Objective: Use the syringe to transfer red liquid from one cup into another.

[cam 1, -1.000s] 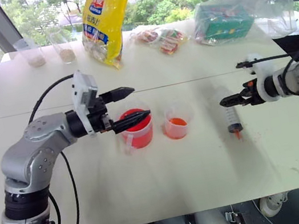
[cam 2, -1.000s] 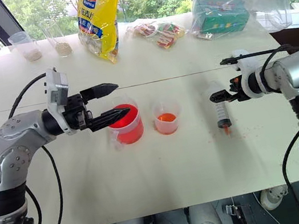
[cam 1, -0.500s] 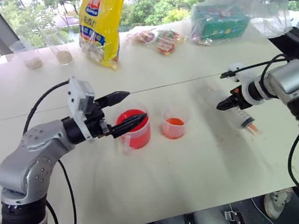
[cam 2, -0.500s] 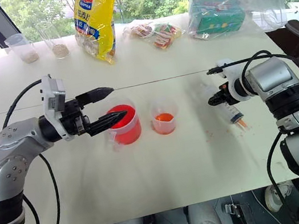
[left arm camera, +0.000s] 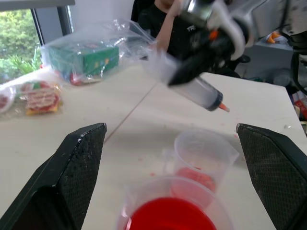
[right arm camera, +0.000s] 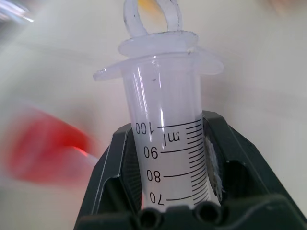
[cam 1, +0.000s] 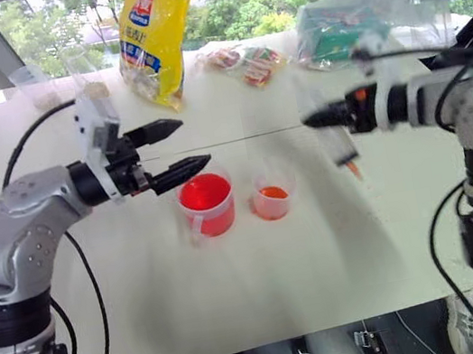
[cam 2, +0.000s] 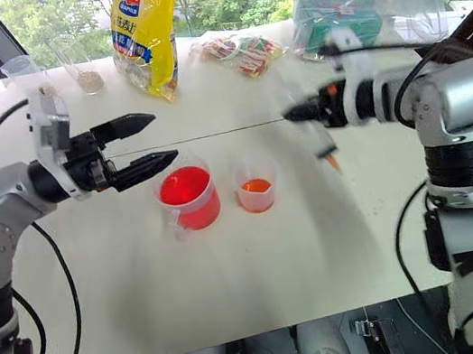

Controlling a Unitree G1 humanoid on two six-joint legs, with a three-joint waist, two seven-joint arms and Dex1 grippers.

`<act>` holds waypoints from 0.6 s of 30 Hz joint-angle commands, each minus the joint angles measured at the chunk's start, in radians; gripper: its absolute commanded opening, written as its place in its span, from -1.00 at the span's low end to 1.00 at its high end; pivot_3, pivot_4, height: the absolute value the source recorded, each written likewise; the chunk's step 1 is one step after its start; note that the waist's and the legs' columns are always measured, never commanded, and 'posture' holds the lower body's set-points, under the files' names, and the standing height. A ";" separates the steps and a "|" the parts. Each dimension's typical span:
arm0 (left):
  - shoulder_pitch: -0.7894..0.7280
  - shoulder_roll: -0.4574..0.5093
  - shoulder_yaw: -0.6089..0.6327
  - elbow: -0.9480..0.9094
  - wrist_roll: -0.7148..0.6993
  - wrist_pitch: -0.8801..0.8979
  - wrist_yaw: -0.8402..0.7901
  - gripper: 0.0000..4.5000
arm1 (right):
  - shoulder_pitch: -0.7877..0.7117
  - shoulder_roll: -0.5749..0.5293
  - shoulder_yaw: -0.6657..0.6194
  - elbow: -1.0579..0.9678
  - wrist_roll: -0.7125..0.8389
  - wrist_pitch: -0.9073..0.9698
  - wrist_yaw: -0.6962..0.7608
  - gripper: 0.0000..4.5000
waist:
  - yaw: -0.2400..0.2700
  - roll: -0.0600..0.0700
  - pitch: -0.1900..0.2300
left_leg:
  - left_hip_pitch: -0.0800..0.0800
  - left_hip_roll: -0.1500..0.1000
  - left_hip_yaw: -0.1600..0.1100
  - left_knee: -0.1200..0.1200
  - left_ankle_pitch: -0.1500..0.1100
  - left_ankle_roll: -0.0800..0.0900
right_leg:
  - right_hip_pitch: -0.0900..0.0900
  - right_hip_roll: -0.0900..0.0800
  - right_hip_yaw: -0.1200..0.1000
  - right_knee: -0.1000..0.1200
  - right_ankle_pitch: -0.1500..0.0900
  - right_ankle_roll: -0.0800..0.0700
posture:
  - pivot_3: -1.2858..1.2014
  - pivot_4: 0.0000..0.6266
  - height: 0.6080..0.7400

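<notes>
A yellow bag [cam 1: 153, 37], 2 tall cups [cam 2: 22, 75] and plastic-wrapped packets [cam 1: 374, 21] line the table's [cam 1: 263, 273] far edge.

The white table [cam 1: 263, 273] in front of the handled measuring cup [cam 1: 207, 204] and the smaller clear cup [cam 1: 272, 196] lies bare, giving open passage. The two cups stand just beside each other with a narrow gap. The left gripper [cam 1: 175, 147] hovers open above the handled cup's left side. The right gripper [cam 1: 318, 117], clamped on the syringe [cam 1: 345, 154], hangs above the table right of the smaller cup. A yellow bag [cam 1: 152, 36] and packets [cam 1: 348, 29] line the far edge.
</notes>
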 commanded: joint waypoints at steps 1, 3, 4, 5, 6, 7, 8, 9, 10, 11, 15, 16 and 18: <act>-0.058 0.031 0.038 0.064 0.008 -0.023 -0.038 1.00 | -0.007 0.135 -0.047 -0.125 0.066 -0.143 -0.049 -0.39 | 0.000 0.000 0.000 | 0.000 0.000 0.000 0.000 0.000 0.000 | 0.000 0.000 0.000 0.000 0.000 0.000 | 0.03 -0.52 1.00; -0.073 0.047 0.036 0.089 0.027 -0.035 -0.050 1.00 | 0.023 0.242 -0.040 -0.174 0.085 -0.298 -0.042 -0.39 | -0.001 0.000 0.000 | 0.000 0.000 0.000 0.000 0.000 0.000 | -0.001 0.000 0.000 0.001 0.000 0.000 | 0.03 -0.52 1.00; -0.078 0.056 0.039 0.099 0.031 -0.037 -0.054 1.00 | 0.037 0.282 -0.029 -0.189 0.092 -0.343 -0.043 -0.39 | -0.001 0.000 0.000 | 0.000 0.000 0.000 0.000 0.000 0.000 | -0.001 0.000 0.000 0.002 0.000 0.000 | 0.03 -0.52 1.00; -0.083 0.063 0.046 0.108 0.032 -0.036 -0.058 1.00 | 0.050 0.311 -0.009 -0.197 0.093 -0.374 -0.043 -0.39 | -0.001 0.000 0.000 | 0.000 0.000 0.001 0.000 0.000 0.000 | -0.001 0.000 0.000 0.002 0.000 0.000 | 0.03 -0.52 1.00; -0.091 0.069 0.052 0.116 0.032 -0.034 -0.060 1.00 | 0.064 0.344 0.007 -0.196 0.103 -0.412 -0.031 -0.39 | 0.000 0.000 0.000 | 0.000 0.000 0.000 0.000 0.000 0.000 | -0.001 -0.001 0.000 0.002 0.000 0.000 | 0.03 -0.52 1.00; -0.101 0.075 0.058 0.126 0.031 -0.032 -0.060 1.00 | 0.080 0.379 0.025 -0.190 0.108 -0.463 -0.018 -0.39 | 0.001 0.000 0.000 | 0.000 -0.001 0.001 0.000 0.000 0.000 | -0.001 -0.001 0.000 0.003 0.000 0.000 | 0.03 -0.52 1.00; -0.112 0.079 0.061 0.136 0.032 -0.032 -0.058 1.00 | 0.096 0.411 0.039 -0.177 0.109 -0.517 -0.005 -0.39 | 0.000 0.000 0.000 | 0.000 -0.001 0.001 0.000 0.000 0.000 | -0.001 -0.002 0.000 0.003 0.000 0.000 | 0.03 -0.52 1.00; -0.121 0.082 0.066 0.143 0.033 -0.030 -0.056 1.00 | 0.118 0.444 0.054 -0.160 0.109 -0.575 0.014 -0.39 | 0.000 0.000 0.000 | 0.000 -0.001 0.001 0.000 0.000 0.000 | -0.001 -0.002 0.000 0.003 0.000 0.000 | 0.03 -0.52 1.00; -0.129 0.084 0.069 0.150 0.033 -0.029 -0.054 1.00 | 0.140 0.466 0.071 -0.139 0.103 -0.625 0.037 -0.39 | 0.000 0.000 0.000 | 0.000 -0.001 0.001 0.000 0.000 -0.001 | -0.001 -0.002 0.000 0.003 0.000 0.000 | 0.03 -0.52 1.00; -0.138 0.088 0.069 0.156 0.034 -0.026 -0.052 1.00 | 0.164 0.482 0.095 -0.112 0.084 -0.677 0.059 -0.39 | 0.000 0.000 0.000 | 0.000 -0.001 0.001 0.000 0.000 -0.001 | -0.001 -0.002 0.000 0.003 0.000 0.000 | 0.03 -0.52 1.00; -0.161 0.107 0.085 0.168 0.021 -0.006 -0.057 1.00 | 0.219 0.518 0.176 0.020 0.001 -0.881 0.130 -0.39 | -0.004 0.000 0.000 | 0.000 -0.001 0.001 0.000 0.001 -0.001 | -0.001 -0.001 0.000 0.003 0.000 0.000 | 0.03 -0.52 1.00; -0.165 0.110 0.089 0.173 0.019 -0.003 -0.056 1.00 | 0.228 0.527 0.190 0.056 -0.013 -0.925 0.145 -0.39 | -0.005 0.000 0.000 | 0.000 -0.001 0.001 0.000 0.001 -0.001 | -0.001 -0.001 0.000 0.004 0.000 0.000 | 0.03 -0.52 1.00; -0.170 0.112 0.092 0.176 0.020 -0.001 -0.053 1.00 | 0.240 0.543 0.212 0.121 -0.041 -1.001 0.164 -0.39 | -0.006 0.000 0.000 | 0.000 -0.001 0.000 0.000 0.001 -0.001 | -0.002 -0.001 0.000 0.004 0.000 0.000 | 0.03 -0.52 1.00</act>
